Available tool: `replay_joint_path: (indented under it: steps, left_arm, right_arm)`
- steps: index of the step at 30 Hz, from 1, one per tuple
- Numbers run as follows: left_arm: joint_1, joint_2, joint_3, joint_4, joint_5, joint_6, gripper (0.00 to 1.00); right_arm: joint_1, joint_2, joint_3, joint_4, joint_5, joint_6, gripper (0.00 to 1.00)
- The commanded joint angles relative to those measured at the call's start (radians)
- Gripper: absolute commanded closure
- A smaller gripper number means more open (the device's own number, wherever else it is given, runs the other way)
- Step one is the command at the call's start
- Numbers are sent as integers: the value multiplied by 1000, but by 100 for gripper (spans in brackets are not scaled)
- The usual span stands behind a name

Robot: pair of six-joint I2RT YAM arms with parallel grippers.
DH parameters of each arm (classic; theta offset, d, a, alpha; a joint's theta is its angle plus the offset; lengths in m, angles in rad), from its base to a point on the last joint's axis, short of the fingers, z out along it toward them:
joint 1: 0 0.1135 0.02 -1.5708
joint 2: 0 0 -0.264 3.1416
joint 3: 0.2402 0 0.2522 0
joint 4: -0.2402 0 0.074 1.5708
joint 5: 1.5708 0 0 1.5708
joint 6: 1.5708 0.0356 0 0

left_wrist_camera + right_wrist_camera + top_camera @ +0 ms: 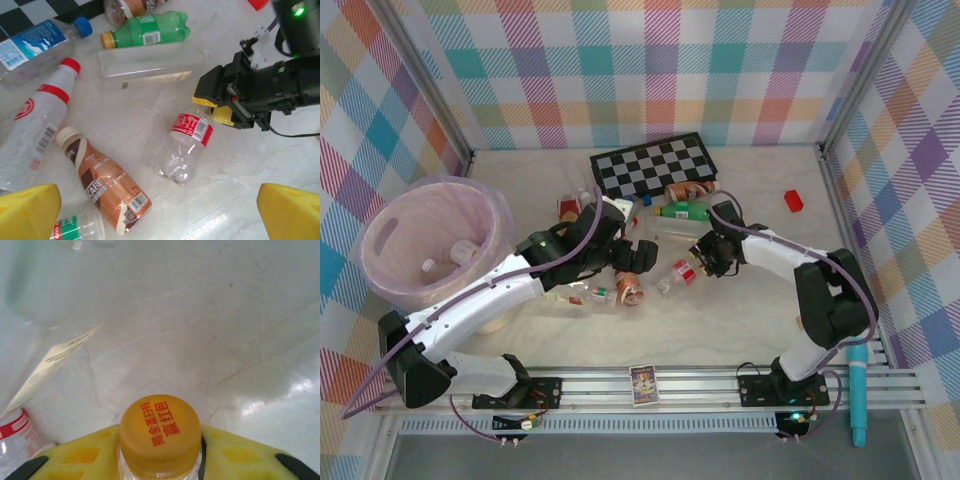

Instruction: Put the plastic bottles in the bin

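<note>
1. A round cream bin [440,182], lined with a translucent pink bag, stands at the left edge of the pale marbled bench [770,175]; at least two pale bottles [465,250] lie inside it, so a start is made.
2. The right gripper [216,106] is closing around the neck of a clear plastic bottle [185,142] with a red label and an orange cap [160,432]; the bottle appears to rest on its side near the bench's middle, well apart from the bin.
3. The left gripper [158,205] hovers above the scatter; its fingers are spread wide and hold nothing.
4. Most of the work looks undone; a green bottle [150,31], a brown coffee bottle [107,187], a white red-capped bottle [35,130] and others lie loose around the middle.
</note>
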Motion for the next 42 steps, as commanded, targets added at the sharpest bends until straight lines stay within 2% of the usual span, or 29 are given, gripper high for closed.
replay_joint_path:
  steps: [1,5,8,9,12,15,22,26,30,36,42]
  left_arm:
    - [-14,16,-20,114,70,-13,0]
    - [-15,64,-11,138,130,-11,0]
    - [-23,88,-19,197,219,-4,0]
    - [-30,97,-20,217,254,3,0]
    - [-50,137,-8,252,335,23,0]
    - [-67,190,15,269,365,21,0]
    - [-111,302,59,342,372,-13,0]
    - [-121,322,56,425,345,-36,0]
    - [-121,327,59,421,293,-36,0]
    - [-121,319,44,424,279,-53,22]
    - [-121,308,45,403,258,-52,36]
  right_arm:
    - [-30,-99,-13,-67,-10,-86,66]
    - [-69,-208,-27,-122,-9,-155,70]
    - [-93,-292,-13,-162,-20,-264,71]
    - [-105,-311,0,-172,-55,-328,71]
    - [-133,-343,52,-177,-245,-524,81]
    - [-132,-350,127,-241,-318,-615,85]
    - [-118,-368,148,-164,-472,-614,85]
    - [-90,-357,155,-160,-479,-623,84]
    - [-87,-356,143,-148,-485,-622,84]
    - [-87,-357,134,-144,-462,-622,84]
    - [-87,-361,132,-126,-449,-604,83]
